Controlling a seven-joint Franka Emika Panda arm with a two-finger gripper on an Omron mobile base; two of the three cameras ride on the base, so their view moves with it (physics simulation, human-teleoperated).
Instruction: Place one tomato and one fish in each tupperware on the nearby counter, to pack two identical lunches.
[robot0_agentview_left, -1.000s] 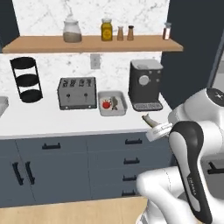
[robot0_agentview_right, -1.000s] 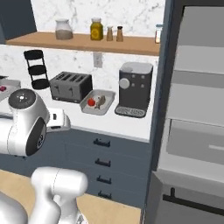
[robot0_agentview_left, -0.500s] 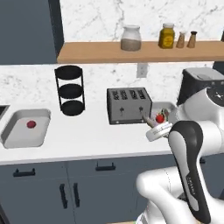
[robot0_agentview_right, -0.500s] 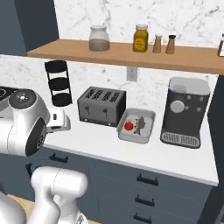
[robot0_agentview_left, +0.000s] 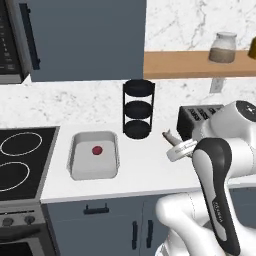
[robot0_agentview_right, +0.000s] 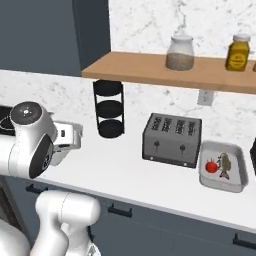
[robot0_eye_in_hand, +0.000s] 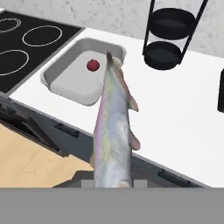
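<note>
Since half a second ago my base has driven left, so both base views shifted. From the left base view I see a tub (robot0_agentview_left: 94, 155) with a tomato (robot0_agentview_left: 97, 150) on the bench (robot0_agentview_left: 145, 175), beside the stove (robot0_agentview_left: 22, 157). From the right, a second tub (robot0_agentview_right: 223, 167) holds tomato and fish beside the toaster (robot0_agentview_right: 172, 139). Hand view: my end effector (robot0_eye_in_hand: 113, 181) is clamped on a fish (robot0_eye_in_hand: 113, 131).

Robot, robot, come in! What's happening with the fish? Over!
Gripper shut on fish. Left tub holds just a tomato; right tub already packed. Rack stands beside, path looks open.
</note>
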